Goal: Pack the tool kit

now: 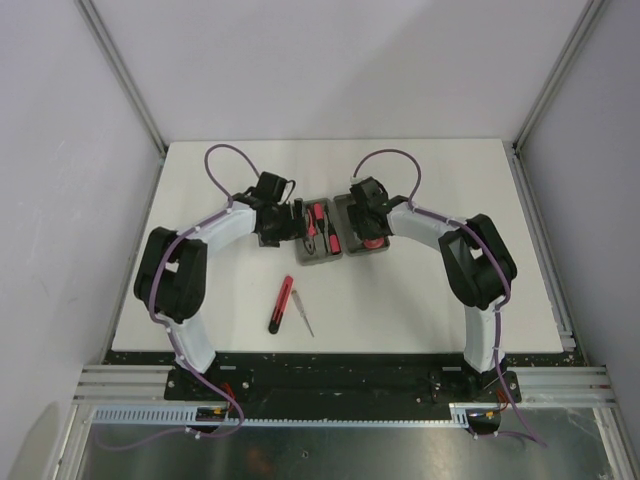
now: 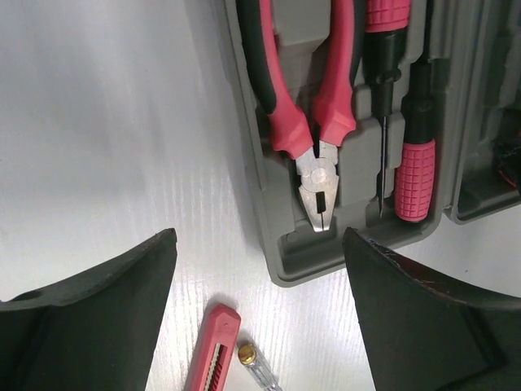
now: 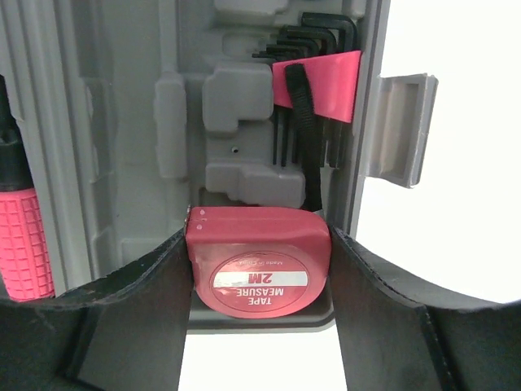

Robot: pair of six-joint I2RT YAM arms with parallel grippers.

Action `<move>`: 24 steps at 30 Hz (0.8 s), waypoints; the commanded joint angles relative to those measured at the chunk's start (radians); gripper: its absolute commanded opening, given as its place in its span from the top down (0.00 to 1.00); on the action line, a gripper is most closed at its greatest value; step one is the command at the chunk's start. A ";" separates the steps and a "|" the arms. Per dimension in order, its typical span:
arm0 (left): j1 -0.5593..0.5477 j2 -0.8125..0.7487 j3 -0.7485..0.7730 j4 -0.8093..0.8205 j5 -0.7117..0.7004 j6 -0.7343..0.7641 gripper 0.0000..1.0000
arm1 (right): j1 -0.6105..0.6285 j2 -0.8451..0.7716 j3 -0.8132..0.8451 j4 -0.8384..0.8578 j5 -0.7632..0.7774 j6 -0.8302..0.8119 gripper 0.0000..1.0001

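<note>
The grey tool kit case (image 1: 320, 252) lies open mid-table. Its left half (image 2: 277, 252) holds red-and-black pliers (image 2: 313, 106) and two screwdrivers (image 2: 415, 163). My left gripper (image 2: 259, 244) is open and empty, hovering over that half's near corner. In the right half (image 3: 130, 122), my right gripper (image 3: 259, 240) is shut on the red tape measure (image 3: 259, 261), pads against both its sides, at the recess at the case's near end. Black hex keys (image 3: 313, 73) sit in a red holder behind it. A red utility knife (image 1: 281, 304) and a thin clear tester screwdriver (image 1: 303, 313) lie on the table in front of the case.
The white table (image 1: 450, 300) is fenced by grey walls left, right and behind. The knife (image 2: 213, 354) and tester (image 2: 252, 362) show just below my left fingers. The case latch tab (image 3: 403, 126) sticks out on the right side.
</note>
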 commanded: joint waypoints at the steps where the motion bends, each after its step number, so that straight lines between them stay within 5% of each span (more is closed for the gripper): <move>1: 0.013 0.012 -0.011 0.014 0.030 -0.017 0.13 | -0.006 -0.016 0.043 -0.048 0.036 -0.045 0.52; 9: 0.018 0.029 -0.012 0.014 0.046 -0.017 0.14 | -0.015 -0.003 0.052 -0.109 0.040 -0.066 0.49; 17: 0.018 0.038 -0.016 0.014 0.049 -0.019 0.16 | -0.006 -0.023 0.102 -0.157 0.074 0.005 0.17; 24: 0.020 0.052 -0.014 0.014 0.066 -0.022 0.25 | -0.005 -0.023 0.145 -0.171 0.028 -0.001 0.18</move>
